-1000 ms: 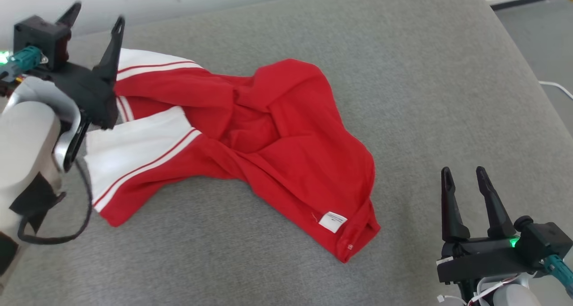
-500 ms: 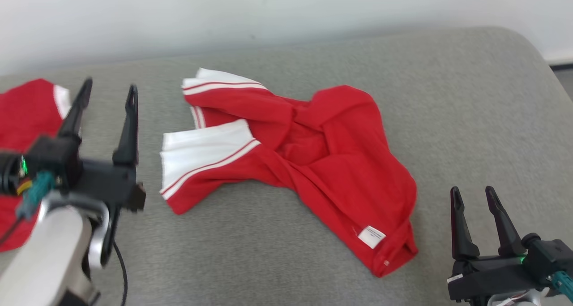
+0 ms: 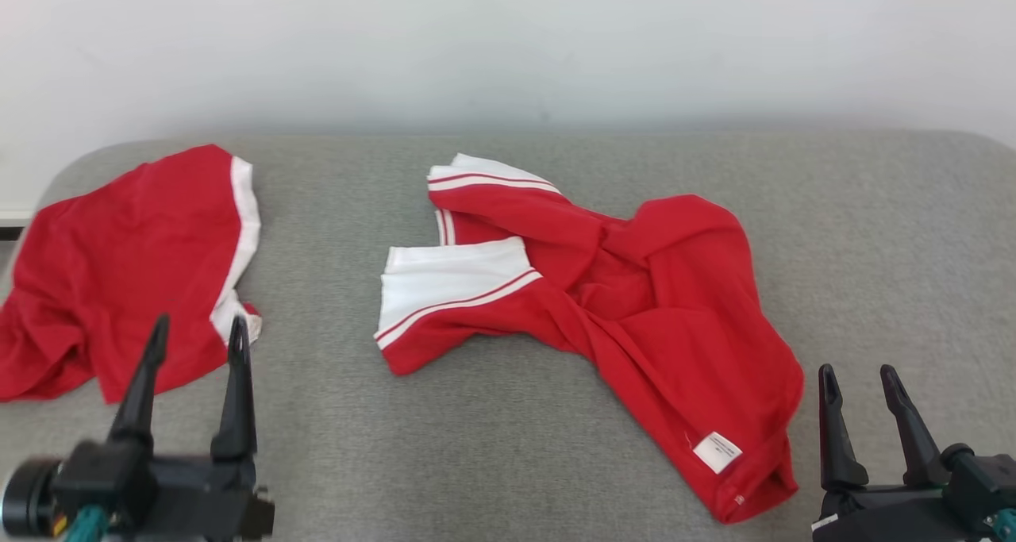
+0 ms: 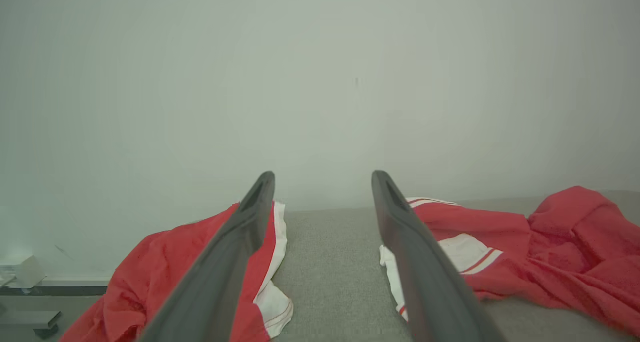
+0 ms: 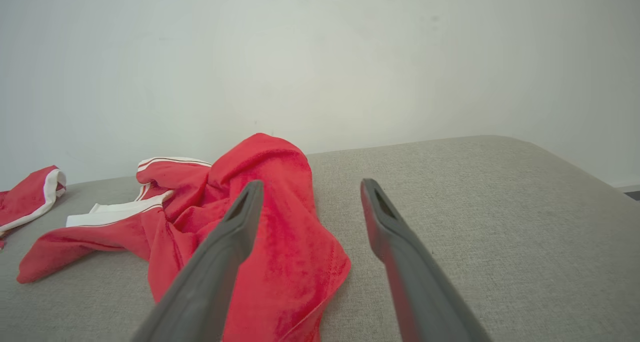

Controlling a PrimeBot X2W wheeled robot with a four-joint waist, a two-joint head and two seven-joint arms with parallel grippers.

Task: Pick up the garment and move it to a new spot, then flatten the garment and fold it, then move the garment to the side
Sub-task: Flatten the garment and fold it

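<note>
Head view. You are looking at a small white tag [image 3: 717, 452] lying on the near corner of the crumpled red garment [image 3: 675, 304]. It is carrying a few lines of dark print, too small for you to read. Just below it, a tiny pale mark [image 3: 738, 498] on the hem is proving equally illegible. You are finding no readable text, brand or number.

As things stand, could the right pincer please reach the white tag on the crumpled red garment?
Probably yes: the right pincer stands open close beside the crumpled red garment, and nothing covers the white tag.
</note>
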